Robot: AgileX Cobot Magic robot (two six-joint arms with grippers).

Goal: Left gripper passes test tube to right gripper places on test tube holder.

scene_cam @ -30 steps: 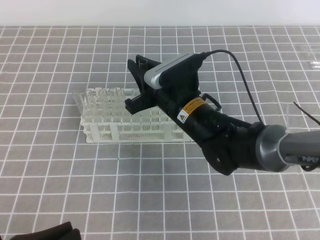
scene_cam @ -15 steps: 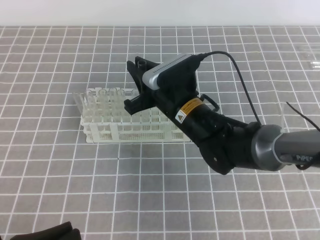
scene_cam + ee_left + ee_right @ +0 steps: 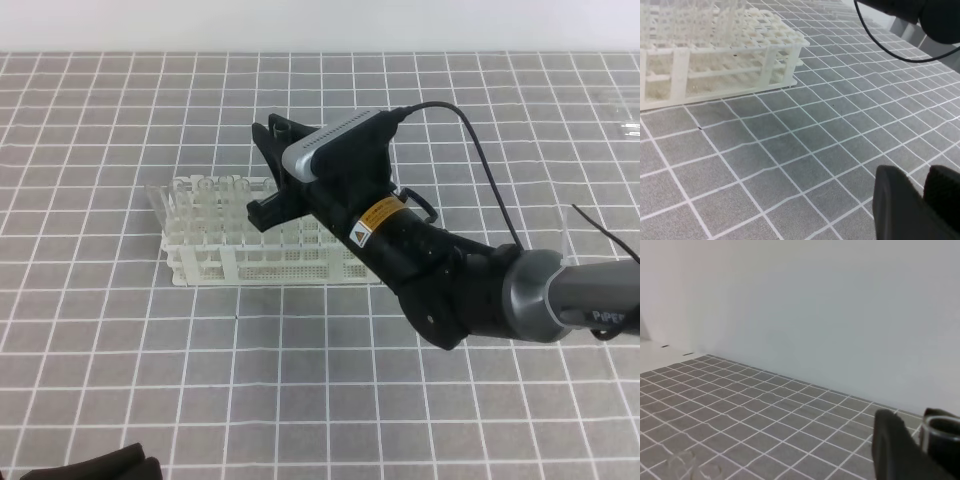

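Left gripper (image 3: 920, 210): lowest in the high view, only a dark sliver at the bottom left edge (image 3: 90, 468); the left wrist view shows two black fingers close side by side with a thin gap, nothing seen between them; whether fully closed cannot be told.
Mat (image 3: 300, 400): grey with a white grid, covering the whole table; the left claw hangs just above it.
Right gripper (image 3: 272, 165): reaches in from the right, tilted up and leftward, its fingertips over the right half of the rack; silver-grey camera housing (image 3: 330, 145) on top, yellow sticker (image 3: 375, 220) on the wrist.
Right claw state: closed on the test tube (image 3: 942, 427), whose open rim shows between the fingers in the right wrist view; in the high view the rim (image 3: 283, 124) peeks out at the upper fingertip.
Test tube holder (image 3: 215, 245): white lattice rack standing on the mat, partly hidden behind the right arm.
Other clear tubes (image 3: 205, 195): standing in the rack's left end.
Cable (image 3: 480, 150): black, arching from the camera housing back along the right arm.
Wall (image 3: 800, 300): plain white, beyond the mat.
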